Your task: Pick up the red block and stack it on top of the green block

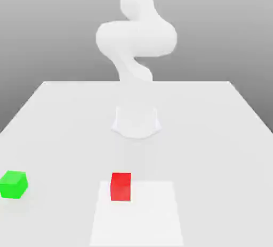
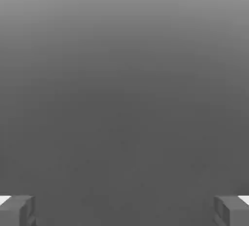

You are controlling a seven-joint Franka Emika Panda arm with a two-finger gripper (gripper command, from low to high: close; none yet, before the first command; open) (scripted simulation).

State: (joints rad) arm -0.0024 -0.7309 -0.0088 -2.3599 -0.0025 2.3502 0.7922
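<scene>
The red block (image 1: 121,186) stands on the white table (image 1: 213,134) near its front edge, about in the middle. The green block (image 1: 13,184) sits well apart from it, at the exterior view's far left, at about the same depth. Both blocks rest on the table with nothing touching them. In the hand view my gripper (image 2: 124,213) is open: its two grey fingertips (image 2: 17,210) stand wide apart with nothing between them, in front of a plain grey background.
The white arm (image 1: 136,38) rises from its base (image 1: 136,121) at the table's middle, behind the red block. A pale rectangular patch (image 1: 154,219) lies at the front edge, beside and under the red block.
</scene>
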